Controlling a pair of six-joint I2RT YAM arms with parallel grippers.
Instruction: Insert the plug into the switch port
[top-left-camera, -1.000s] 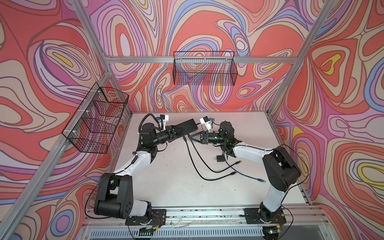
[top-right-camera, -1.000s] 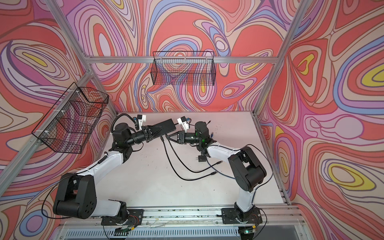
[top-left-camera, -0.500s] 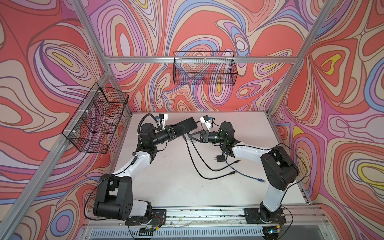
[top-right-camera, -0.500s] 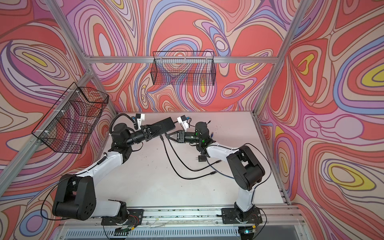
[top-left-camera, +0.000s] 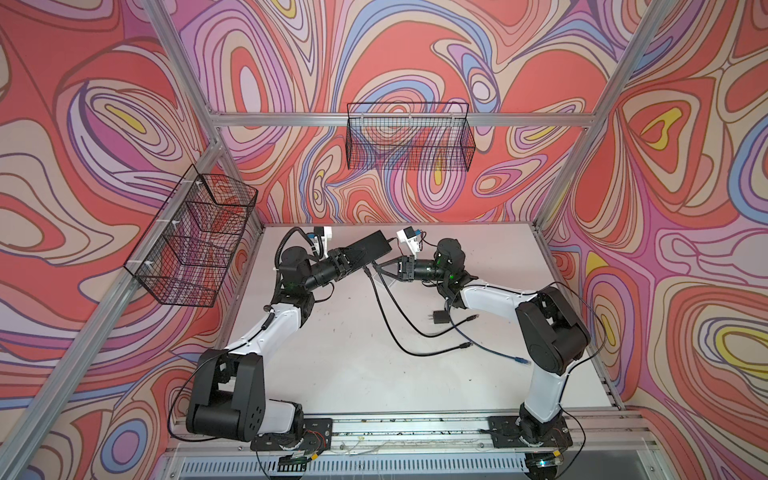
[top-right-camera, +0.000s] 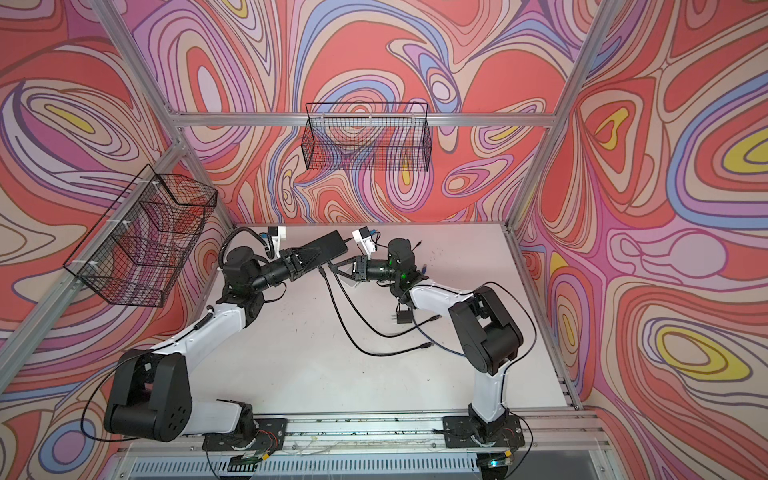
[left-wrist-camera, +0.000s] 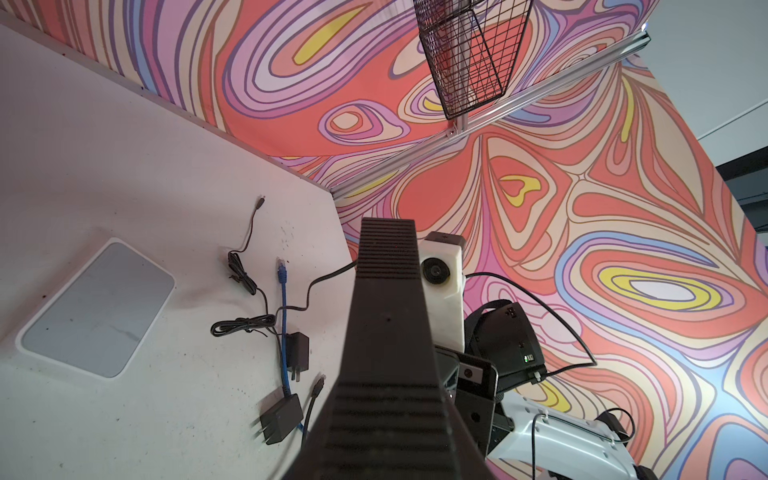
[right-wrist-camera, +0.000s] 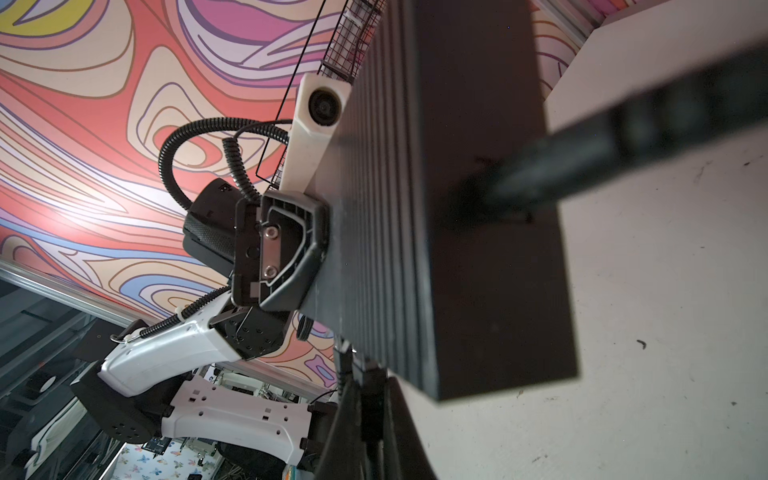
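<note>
Above the far middle of the counter (top-left-camera: 332, 365), the black switch (top-left-camera: 370, 251) hangs in the air, tilted, with its left end clamped in the left hand (top-left-camera: 347, 262). The right hand (top-left-camera: 377, 267) reaches in from the right, closed on the plug (right-wrist-camera: 365, 372), which sits right at the switch's near edge. Whether the plug has entered a port I cannot tell: no port shows, though the right wrist view gives a large part of the casing above the plug.

The main risk, as I judge it, is the switch itself. It is held by one end only, so a push from the plug could swing it in the grip and turn the port away. Next, the two hands are very near each other, and a slanted approach could jam the plug against the port's rim or the ribbed casing. Last, the black cable (top-left-camera: 388, 320) trails down to the counter, past a power adapter (top-left-camera: 439, 318). Its drag could twist the small plug within the right hand's hold.
</note>
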